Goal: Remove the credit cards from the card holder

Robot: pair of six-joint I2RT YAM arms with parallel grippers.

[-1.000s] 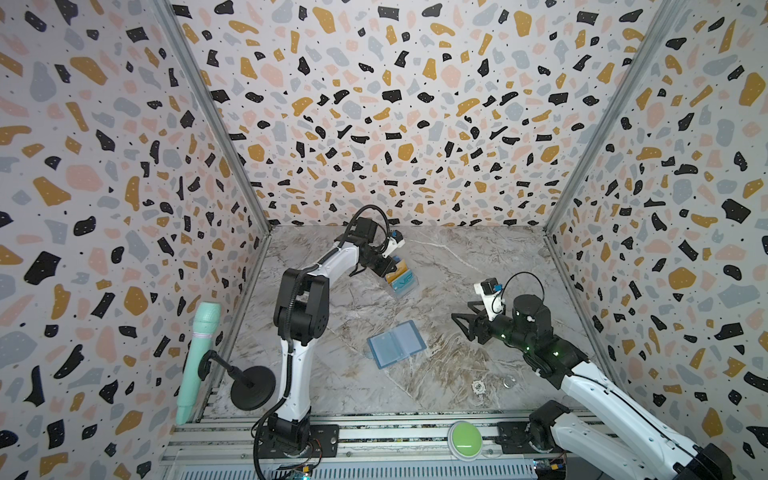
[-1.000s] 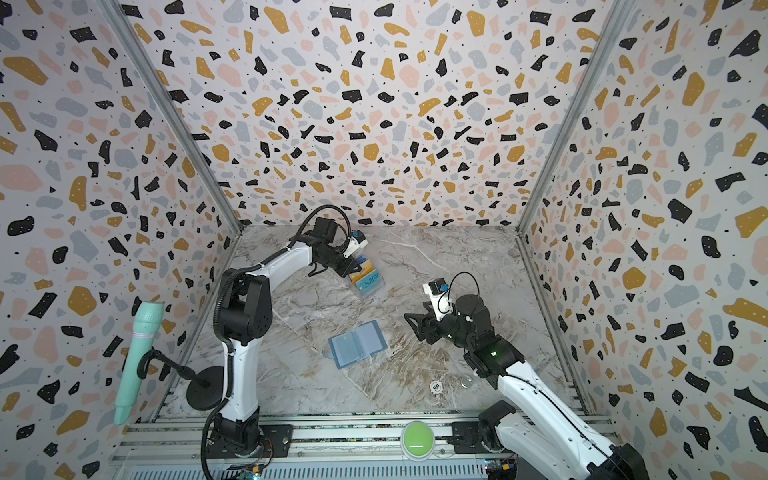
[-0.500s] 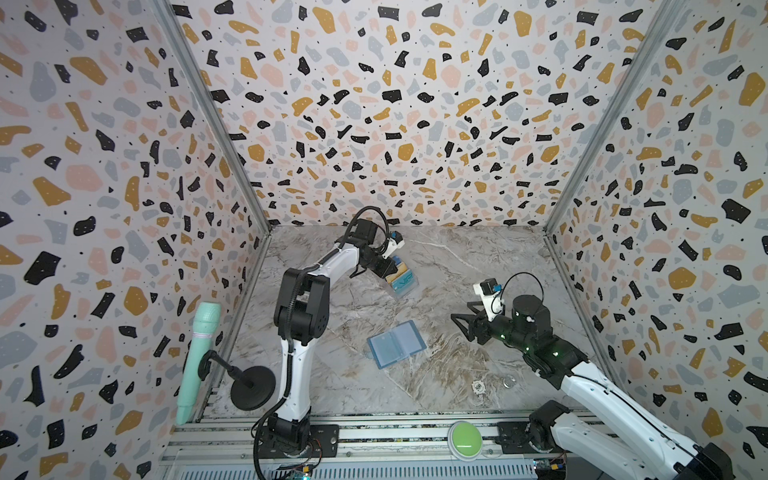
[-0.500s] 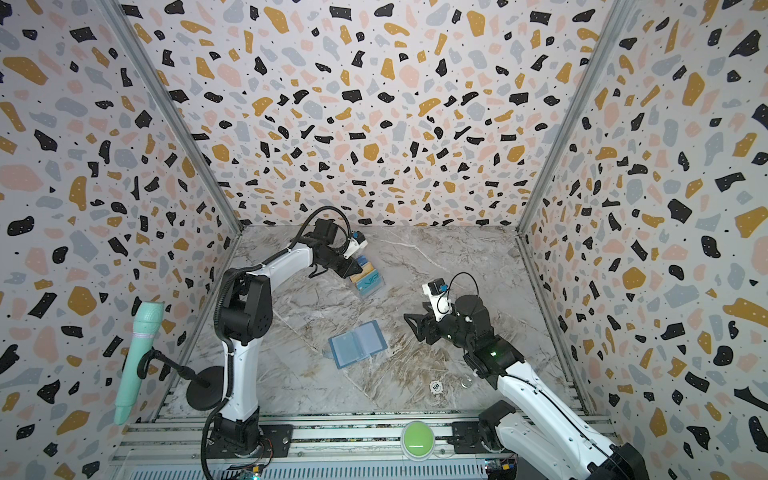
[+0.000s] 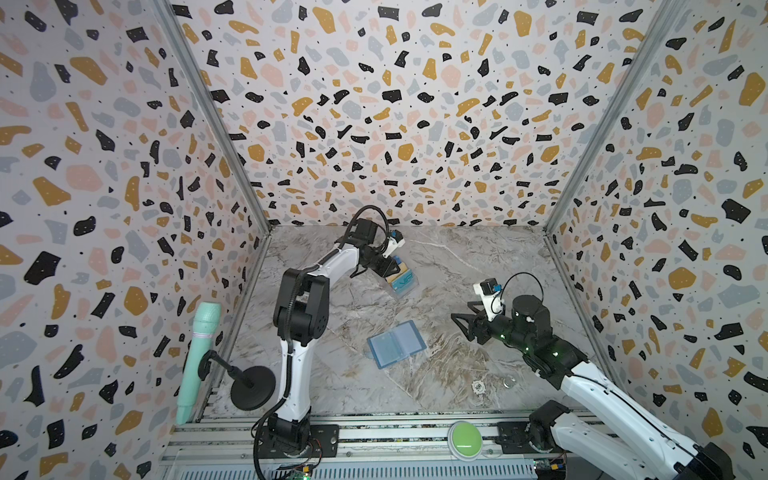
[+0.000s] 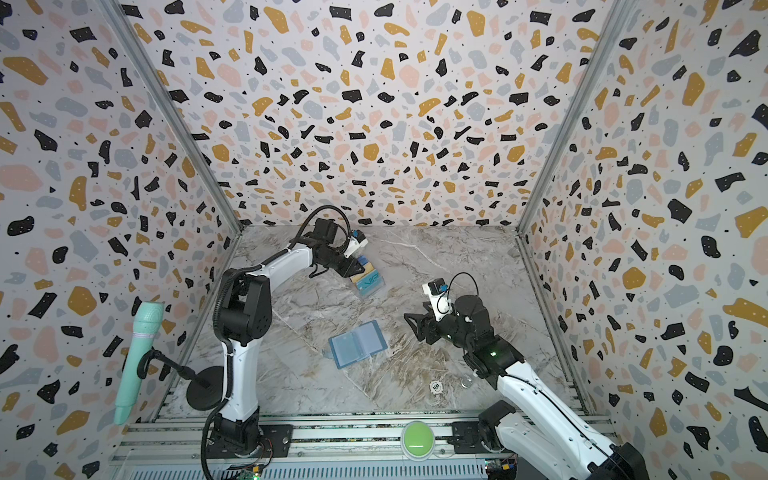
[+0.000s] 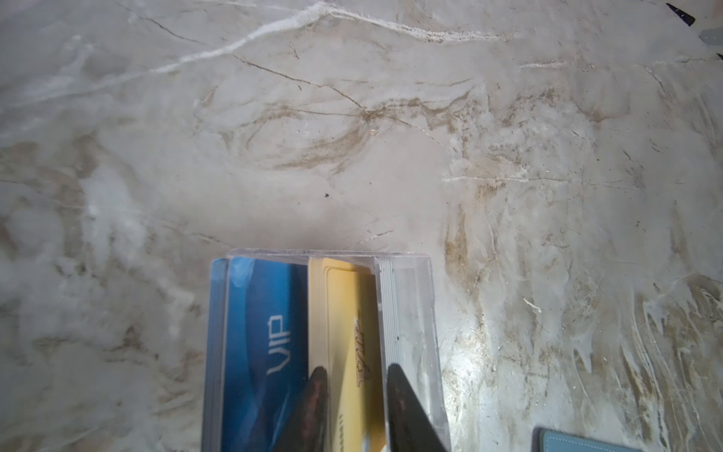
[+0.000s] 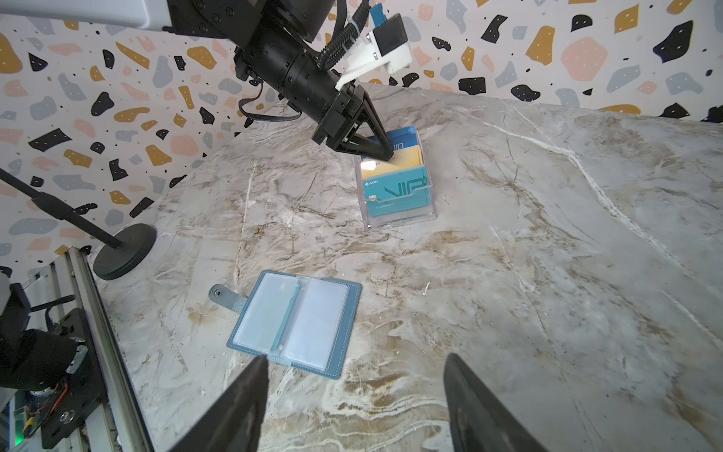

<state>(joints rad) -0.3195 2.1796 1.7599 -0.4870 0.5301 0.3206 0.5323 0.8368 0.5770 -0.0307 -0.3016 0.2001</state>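
Arm on my left reaches far to the clear stand (image 7: 414, 313); its hand (image 7: 356, 368), fingers a little spread, straddles the yellow card (image 7: 344, 313) without pinching. My right hand (image 8: 354, 358) hovers wide spread, empty, near the open card holder (image 8: 295, 323) on the counter (image 8: 547, 274).

It is a robotics lab cell: terrazzo-print panels (image 5: 395, 104) wall a marble-look table (image 5: 478, 257) on three sides, and the left arm (image 5: 299, 307) and right arm (image 5: 598, 386) bolt to an aluminium rail (image 5: 374, 432) beside a green button (image 5: 464, 439).

Top views overlook whole table (image 5: 478, 257) — wrist views close.
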